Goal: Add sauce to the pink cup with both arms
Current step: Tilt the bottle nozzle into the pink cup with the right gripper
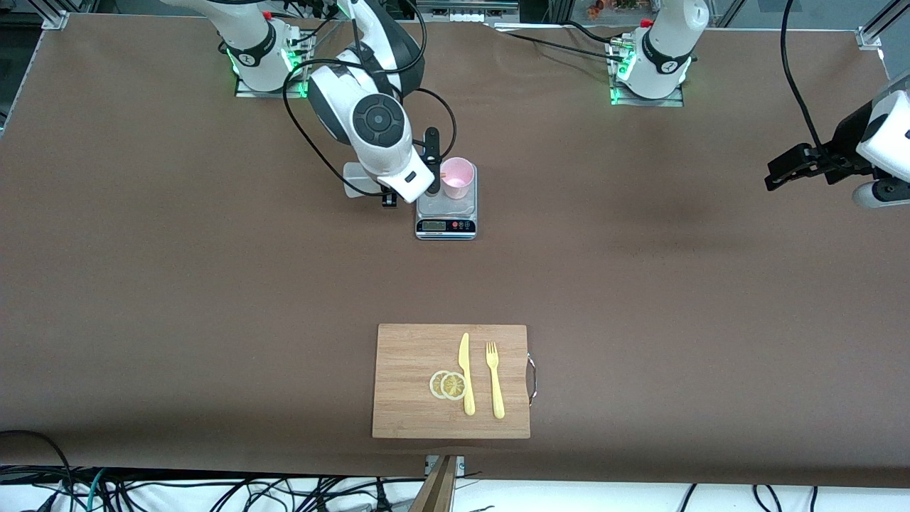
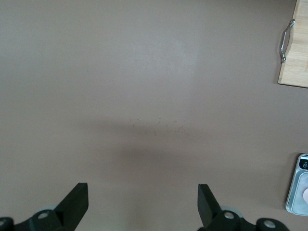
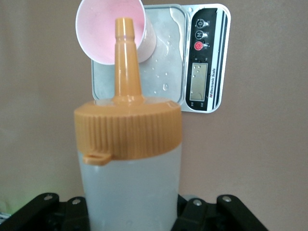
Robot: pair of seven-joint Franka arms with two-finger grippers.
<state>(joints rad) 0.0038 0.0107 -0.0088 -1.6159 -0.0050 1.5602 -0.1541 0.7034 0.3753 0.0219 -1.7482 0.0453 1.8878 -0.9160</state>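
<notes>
Tilting toward the small light-pink tapered plastic cup (image 3: 111,30), the translucent whitish plastic squeeze bottle (image 3: 129,187) shows an orange ribbed cap and a thin orange nozzle whose tip sits over the cup's open mouth in the right wrist view. The body of the bottle looks cloudy and pale, with the cap's little side tab visible at its lower rim. The right pincer (image 3: 130,211) is clamped on the bottle's body, holding it in the air just beside the cup, over the scale's edge toward the right arm's end.

The pink cup (image 1: 457,177) stands upright on the steel plate of a small silver kitchen scale (image 1: 446,226) with a black display strip; the plate carries some wet smears or droplets. In the front view the cup sits at about 12 o'clock from the scale's display, and the bottle is mostly hidden by the right arm's white wrist.

At roughly 6 o'clock from the scale, well apart and nearer the front camera, lies a rectangular bamboo cutting board (image 1: 405,377) with a metal handle. On it rest two pale lemon slices (image 1: 448,385), a yellow plastic knife (image 1: 466,373) and a yellow plastic fork (image 1: 495,380).

The left pincer (image 2: 142,207) waits with its fingers apart, holding nothing, over the bare brown surface (image 1: 675,284) toward the left arm's end.
</notes>
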